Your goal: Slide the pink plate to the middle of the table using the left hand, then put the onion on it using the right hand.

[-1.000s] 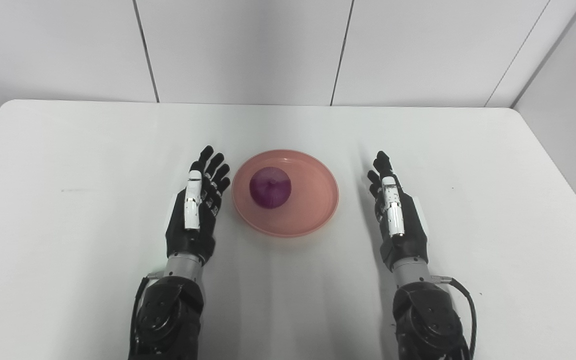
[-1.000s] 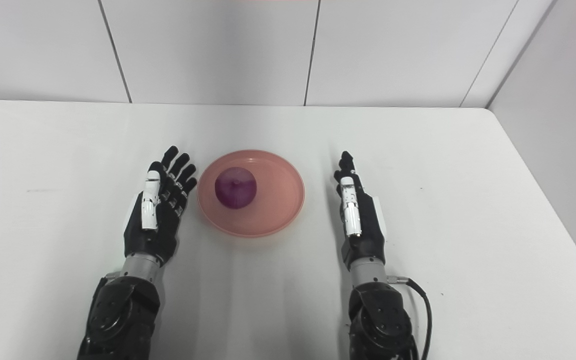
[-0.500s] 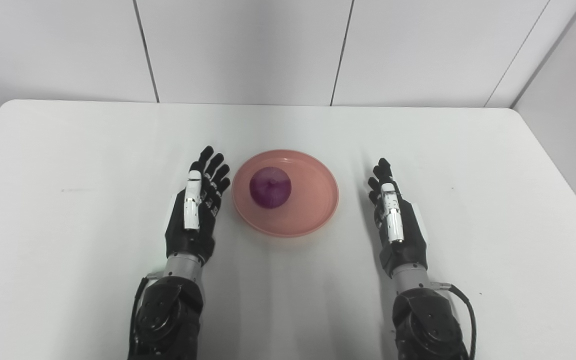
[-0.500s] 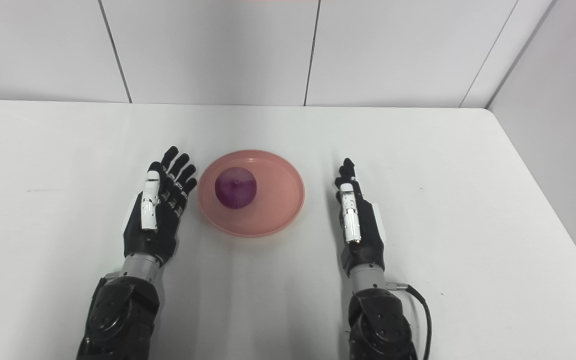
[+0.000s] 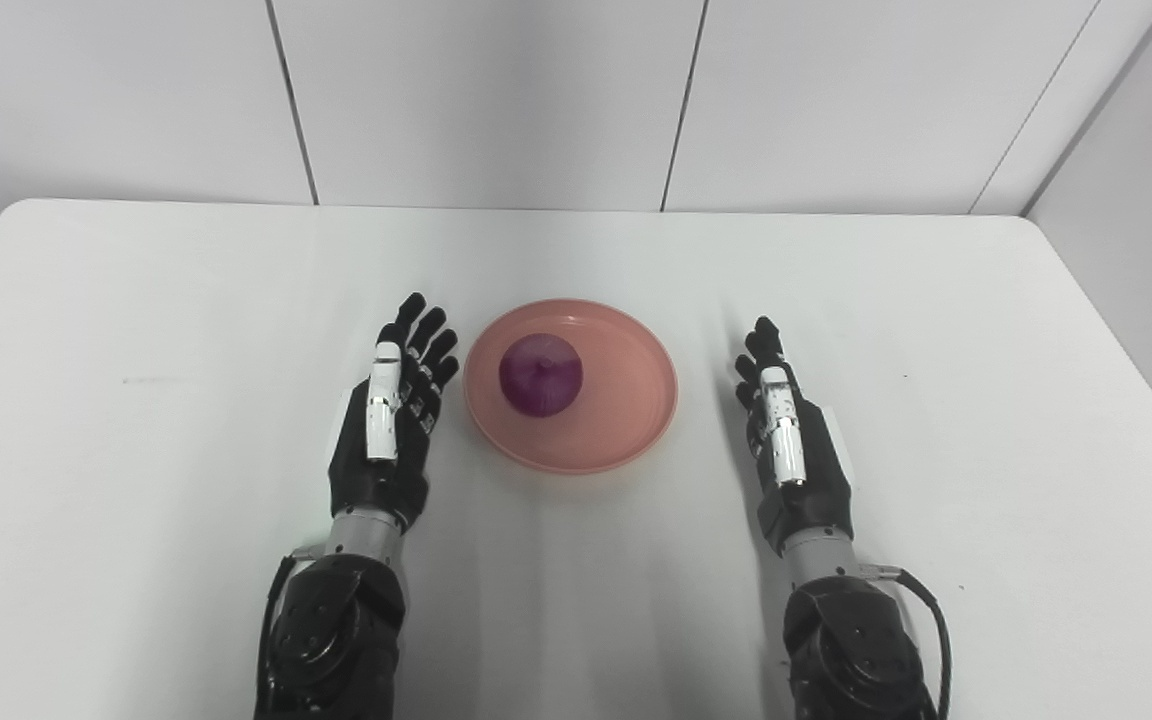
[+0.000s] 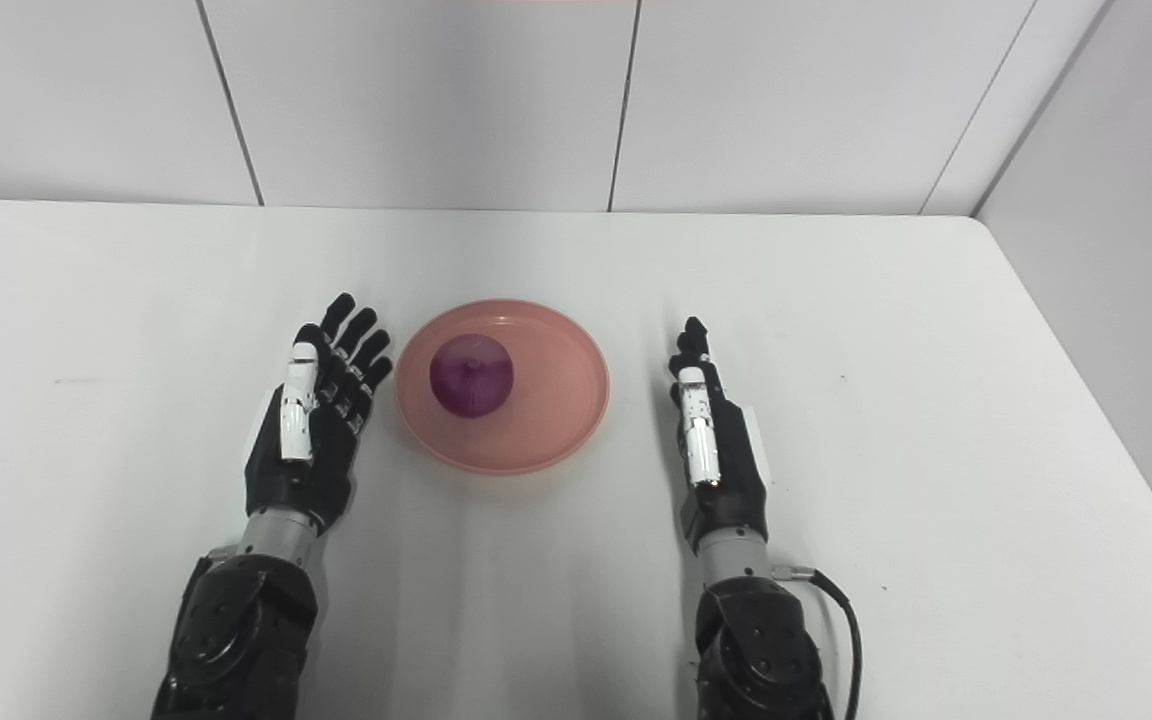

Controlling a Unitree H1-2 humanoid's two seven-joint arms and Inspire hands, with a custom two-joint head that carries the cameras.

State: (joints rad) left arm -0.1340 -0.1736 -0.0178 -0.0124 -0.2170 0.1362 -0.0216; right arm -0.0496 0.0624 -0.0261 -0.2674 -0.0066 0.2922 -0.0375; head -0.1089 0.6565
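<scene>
The pink plate [image 5: 626, 420] lies near the middle of the white table. A purple onion [image 5: 539, 374] rests on its left half. My left hand [image 5: 391, 420] lies just left of the plate, open, fingers stretched forward, not touching the rim. To the right of the plate, a short gap away, my right hand [image 5: 786, 435] is open too, with its fingers straight and holding nothing.
The white table [image 5: 136, 300] has rounded far corners and ends at a pale panelled wall [image 5: 486, 100]. A cable [image 5: 931, 610] loops from my right forearm near the front edge.
My right hand has drawn back a little toward me. The left hand has eased back very slightly. Plate and onion have not moved.
</scene>
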